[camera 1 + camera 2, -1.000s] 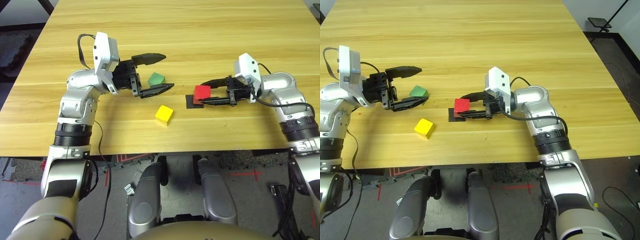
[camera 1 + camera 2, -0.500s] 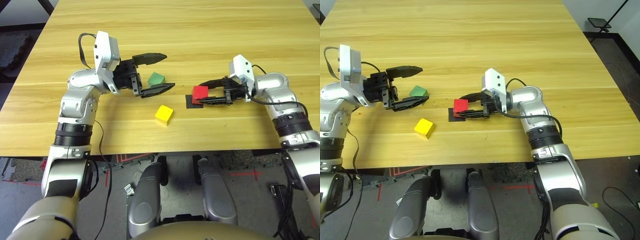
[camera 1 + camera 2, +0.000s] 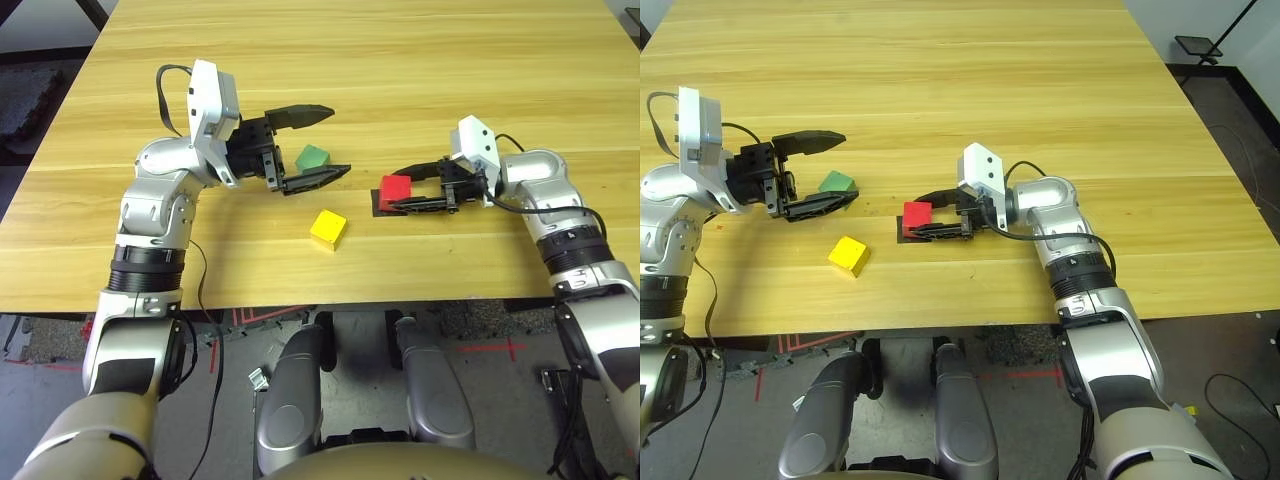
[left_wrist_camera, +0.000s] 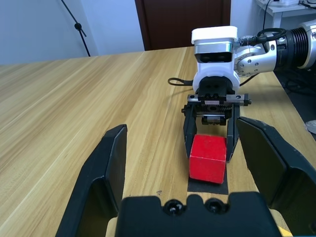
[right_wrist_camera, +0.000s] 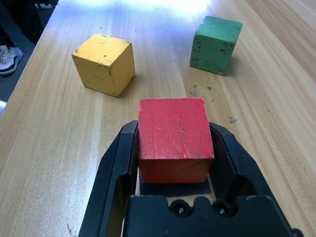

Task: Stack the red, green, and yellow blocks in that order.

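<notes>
On the wood surface point(image 3: 420, 60), mid-front area:

- Red block point(image 3: 395, 188): sits on a flat black patch point(image 3: 384, 206), partly overhanging it. Held betw. the two fingers of the right pincer point(image 3: 405, 188), which is clamped on it from both sides; fingers lie low, about level w/ the surface. Right wrist view: block point(image 5: 174, 138) fills the gap betw. fingers, both touching its sides.
- Green block point(image 3: 313, 158): on the surface, to robot's left of red, well apart from it. Lies well below the left pincer point(image 3: 322, 142), whose fingers are spread wide apart; both fingers well above block. Contact w/ near finger: none. Not gripped.
- Yellow block point(image 3: 328, 229): on the surface, nearer the robot than the other two, betw. green and red side to side. Turned a bit askew. Free of both pincers.
- No block on top of another.
- Left wrist view: looks across at red block point(image 4: 208, 158) and the right pincer behind it.
</notes>
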